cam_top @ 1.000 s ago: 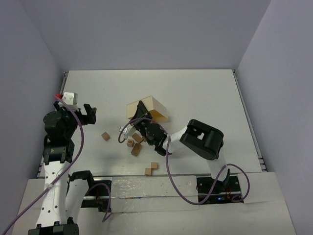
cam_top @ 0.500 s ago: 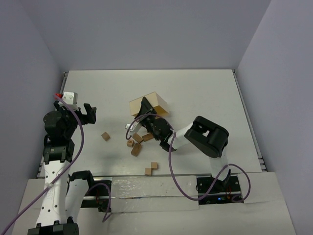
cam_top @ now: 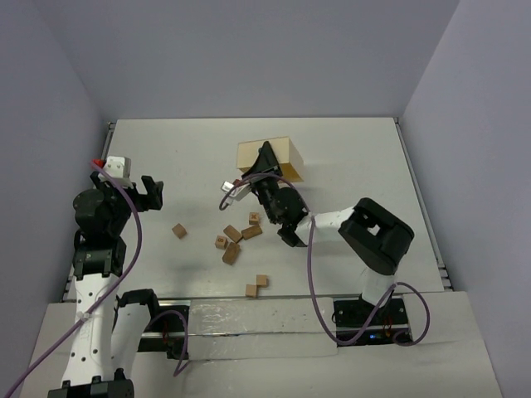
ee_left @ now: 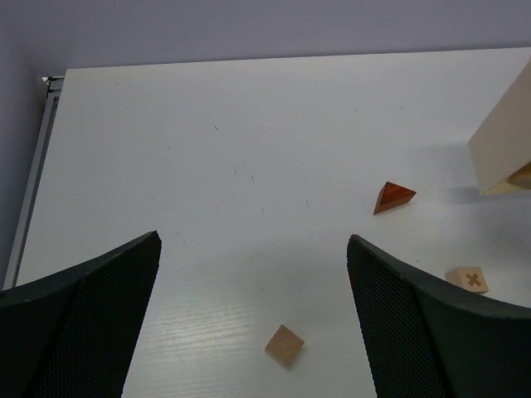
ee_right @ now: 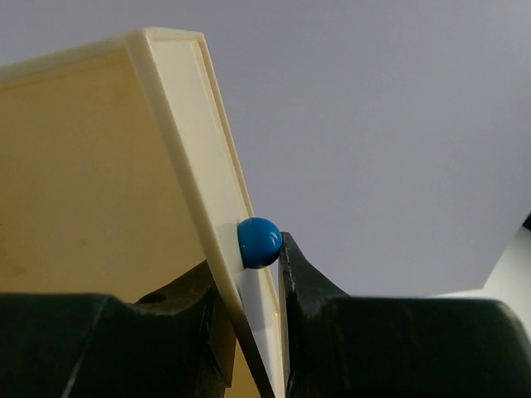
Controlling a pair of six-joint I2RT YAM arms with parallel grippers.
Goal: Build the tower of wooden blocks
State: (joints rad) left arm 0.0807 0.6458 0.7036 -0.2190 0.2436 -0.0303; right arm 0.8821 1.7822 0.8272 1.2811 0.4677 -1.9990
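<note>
Right end effector clenched on thin wall of pale wooden tray, just under blue knob — tray tilted, at mid-counter toward far side. Left end effector released, jaws wide, hovering over left part of counter. Wood blocks not stacked — lying loose in scatter near tray, between arms. Reddish wedge and x-marked block among them, apart.
</note>
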